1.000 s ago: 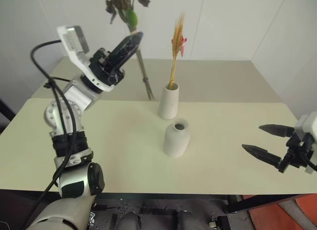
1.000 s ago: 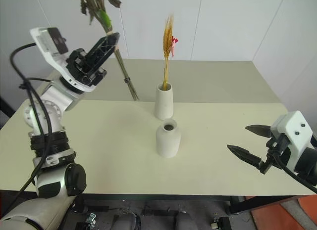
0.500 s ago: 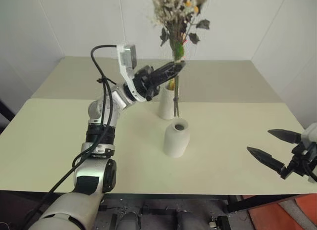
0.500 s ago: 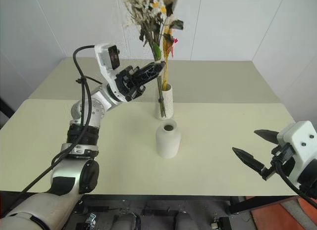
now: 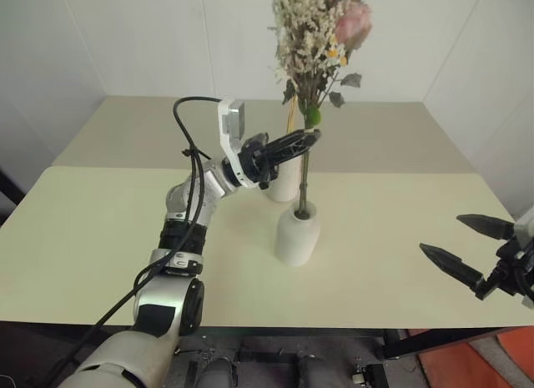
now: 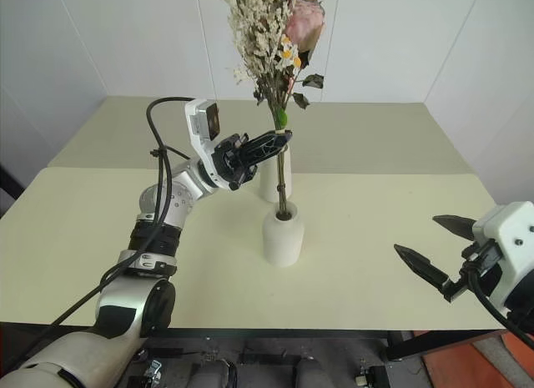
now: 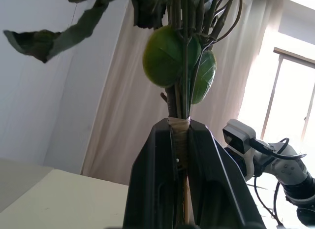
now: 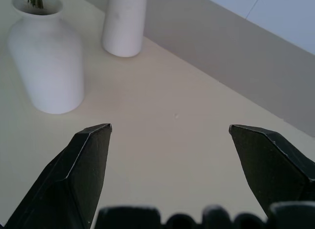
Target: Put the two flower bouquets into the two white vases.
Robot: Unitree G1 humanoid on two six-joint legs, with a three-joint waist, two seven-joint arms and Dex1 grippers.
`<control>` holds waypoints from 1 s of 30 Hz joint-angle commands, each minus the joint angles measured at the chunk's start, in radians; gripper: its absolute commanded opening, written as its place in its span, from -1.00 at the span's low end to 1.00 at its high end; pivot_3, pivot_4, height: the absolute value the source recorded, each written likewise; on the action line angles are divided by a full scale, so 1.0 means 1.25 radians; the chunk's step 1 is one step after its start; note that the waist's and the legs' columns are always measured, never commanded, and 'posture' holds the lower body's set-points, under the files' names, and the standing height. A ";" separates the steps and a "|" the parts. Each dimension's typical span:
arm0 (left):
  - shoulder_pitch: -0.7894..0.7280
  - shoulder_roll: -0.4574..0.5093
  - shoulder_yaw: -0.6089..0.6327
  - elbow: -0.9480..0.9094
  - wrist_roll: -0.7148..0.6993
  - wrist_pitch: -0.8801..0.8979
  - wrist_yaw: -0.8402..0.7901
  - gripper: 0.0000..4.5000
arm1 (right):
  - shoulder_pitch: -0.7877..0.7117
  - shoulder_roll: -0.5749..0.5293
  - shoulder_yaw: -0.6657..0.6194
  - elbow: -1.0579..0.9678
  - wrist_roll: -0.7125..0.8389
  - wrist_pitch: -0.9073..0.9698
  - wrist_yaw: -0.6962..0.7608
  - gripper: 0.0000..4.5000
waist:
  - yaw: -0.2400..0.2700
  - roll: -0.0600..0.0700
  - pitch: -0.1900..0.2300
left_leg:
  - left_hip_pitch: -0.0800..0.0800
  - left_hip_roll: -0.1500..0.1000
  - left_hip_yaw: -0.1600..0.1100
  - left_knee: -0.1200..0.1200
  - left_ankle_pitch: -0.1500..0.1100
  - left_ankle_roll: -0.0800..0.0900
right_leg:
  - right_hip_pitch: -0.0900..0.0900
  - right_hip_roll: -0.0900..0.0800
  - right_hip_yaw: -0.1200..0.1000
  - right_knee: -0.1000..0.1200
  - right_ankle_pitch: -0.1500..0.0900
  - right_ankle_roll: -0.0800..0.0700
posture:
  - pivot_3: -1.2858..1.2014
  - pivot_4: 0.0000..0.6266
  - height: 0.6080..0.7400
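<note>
My left gripper [image 5: 307,139] is shut on the stems of the bushy bouquet [image 5: 321,29] of pink roses and cream sprays, holding it upright. In the left wrist view the fingers [image 7: 157,179] clamp the taped stems. The stem ends sit in the mouth of the short rounded vase [image 5: 297,236], as the right wrist view shows at that vase [image 8: 47,66]. The taller white vase [image 8: 124,27] stands just behind, holding the thin golden sprig [image 5: 290,117], mostly hidden by the bouquet. My right gripper [image 5: 467,248] hovers open at the table's right edge, away from both vases.
The pale table [image 5: 100,238] has wide free surface on both sides of the vases. A second table top adjoins it at the back [image 5: 150,129], below white walls. The left arm's black cable [image 5: 188,167] loops over the table.
My left gripper has carried the bushy bouquet right and down, from left of the vases to over the short vase. Its stems now enter that mouth. The right gripper stayed put.
</note>
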 commanded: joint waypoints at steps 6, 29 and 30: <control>0.020 0.000 -0.052 -0.019 0.048 -0.042 -0.039 -0.97 | -0.018 -0.014 -0.006 -0.002 0.003 -0.027 -0.014 1.00 | 0.000 0.000 0.000 | 0.000 0.000 0.000 0.000 0.000 0.000 | 0.000 0.000 0.000 0.000 0.000 0.000 | 0.03 -0.52 1.00; 0.082 0.246 -0.180 -0.096 0.197 -0.063 -0.172 0.99 | -0.023 -0.030 0.011 0.024 -0.026 -0.045 -0.034 1.00 | 0.000 0.000 0.000 | 0.000 0.000 0.000 0.000 0.000 0.000 | 0.000 0.000 0.000 0.000 0.000 0.000 | 0.03 -0.52 1.00; 0.079 0.256 -0.185 -0.091 0.213 -0.077 -0.169 0.99 | -0.029 -0.033 0.017 0.028 -0.027 -0.046 -0.036 1.00 | 0.001 0.000 0.000 | 0.000 0.000 0.000 0.000 0.000 0.000 | 0.000 0.000 0.000 0.000 0.000 0.000 | 0.03 -0.52 1.00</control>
